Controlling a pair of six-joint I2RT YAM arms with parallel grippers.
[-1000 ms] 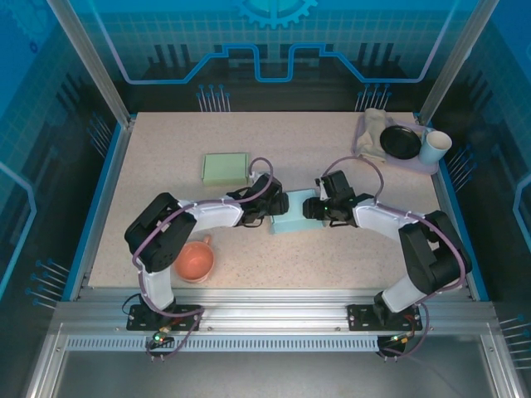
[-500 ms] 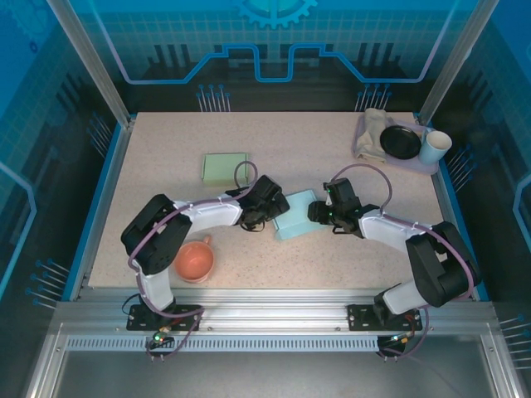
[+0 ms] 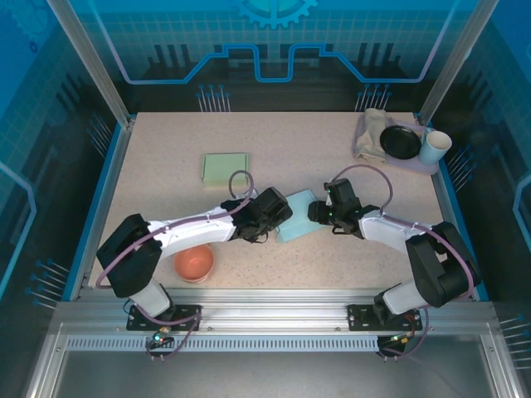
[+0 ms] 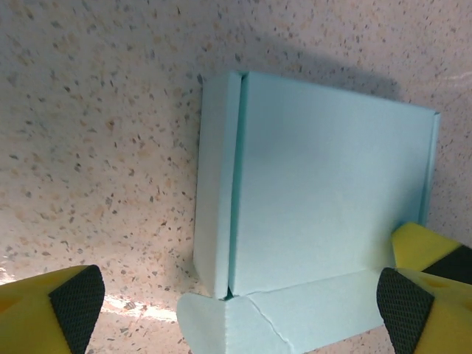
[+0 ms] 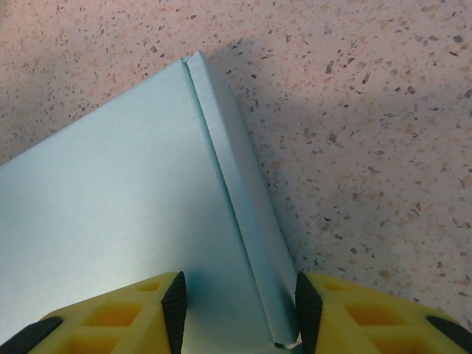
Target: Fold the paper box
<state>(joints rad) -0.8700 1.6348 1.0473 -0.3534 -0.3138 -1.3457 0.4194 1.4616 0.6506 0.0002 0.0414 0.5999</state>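
The paper box (image 3: 297, 215) is light blue and lies closed and slightly turned at the table's centre. My left gripper (image 3: 272, 219) is at its left side. In the left wrist view its fingers (image 4: 74, 304) stand wide open on either side of the box (image 4: 324, 199), whose loose front flap (image 4: 295, 317) sticks out between them. My right gripper (image 3: 319, 212) is at the box's right corner. Its jaws are partway apart astride the box's side edge (image 5: 243, 221), with one pad (image 5: 306, 310) against the side wall and the other over the lid.
A pale green flat box (image 3: 226, 168) lies behind the left arm. An orange bowl (image 3: 194, 262) sits near the left arm's base. At the back right, a tray (image 3: 419, 167) holds a cloth, a black plate (image 3: 400, 142) and a light blue cup (image 3: 434, 148).
The left gripper has opened wider and its arm has swung higher and leftward. The blue box has turned slightly. The right gripper shifted a little toward the near edge.
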